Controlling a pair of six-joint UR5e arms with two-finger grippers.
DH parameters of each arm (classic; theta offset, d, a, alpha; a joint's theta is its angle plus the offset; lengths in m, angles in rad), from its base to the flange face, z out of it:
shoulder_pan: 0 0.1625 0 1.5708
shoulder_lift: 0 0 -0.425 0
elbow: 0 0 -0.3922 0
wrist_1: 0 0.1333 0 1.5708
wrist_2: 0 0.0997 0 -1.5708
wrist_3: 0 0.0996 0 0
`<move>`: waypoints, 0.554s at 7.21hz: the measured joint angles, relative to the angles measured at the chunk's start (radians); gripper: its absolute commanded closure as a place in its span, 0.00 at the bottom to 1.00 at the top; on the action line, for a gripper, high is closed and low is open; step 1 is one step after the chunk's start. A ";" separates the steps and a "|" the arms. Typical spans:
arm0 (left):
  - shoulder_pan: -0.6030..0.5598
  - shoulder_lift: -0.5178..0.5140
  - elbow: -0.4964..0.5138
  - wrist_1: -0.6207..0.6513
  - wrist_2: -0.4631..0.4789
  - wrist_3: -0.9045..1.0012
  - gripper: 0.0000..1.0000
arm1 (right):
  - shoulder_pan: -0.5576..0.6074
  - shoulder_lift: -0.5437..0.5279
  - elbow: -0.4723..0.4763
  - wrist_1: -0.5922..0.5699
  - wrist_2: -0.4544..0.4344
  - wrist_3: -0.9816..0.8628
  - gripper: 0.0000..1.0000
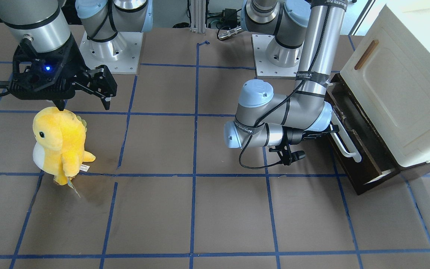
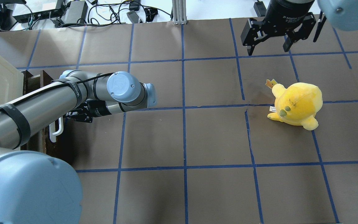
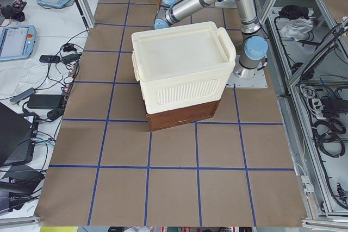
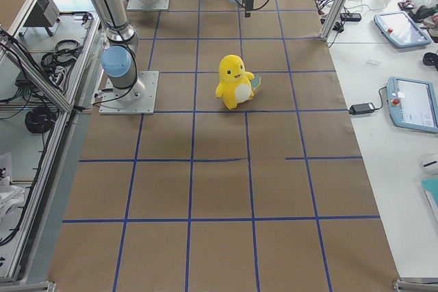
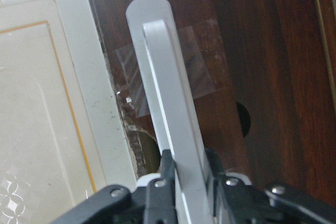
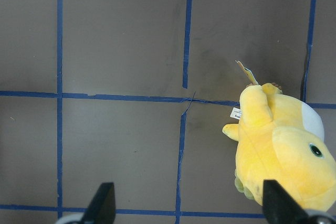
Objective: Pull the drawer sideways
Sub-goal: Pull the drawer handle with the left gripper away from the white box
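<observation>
The dark brown drawer [image 1: 354, 178] sits under the cream-white cabinet [image 1: 398, 93] and stands partly out, its inside showing. My left gripper [image 1: 332, 129] is shut on the drawer's long white bar handle [image 1: 345, 144]. In the left wrist view the handle [image 5: 168, 98] runs up between the fingers [image 5: 167, 174] against the drawer front [image 5: 252, 51]. From overhead the left gripper [image 2: 70, 115] is mostly hidden by the arm beside the handle [image 2: 56, 130]. My right gripper [image 1: 84, 106] is open and empty, hovering far from the drawer; it also shows overhead [image 2: 267, 49].
A yellow plush toy [image 1: 60, 144] stands on the brown table just below the right gripper; it also shows overhead [image 2: 297, 102] and in the right wrist view [image 6: 278, 150]. The cabinet has a small brown wooden handle [image 1: 366, 55]. Both arm bases stand at the table's robot side.
</observation>
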 measured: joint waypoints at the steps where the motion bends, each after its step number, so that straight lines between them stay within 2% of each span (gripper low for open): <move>1: -0.009 0.000 0.001 0.002 0.000 0.005 0.79 | 0.000 0.000 0.000 0.000 0.000 0.000 0.00; 4: -0.037 0.000 0.010 0.002 -0.002 0.013 0.79 | 0.000 0.000 0.000 0.000 0.000 0.000 0.00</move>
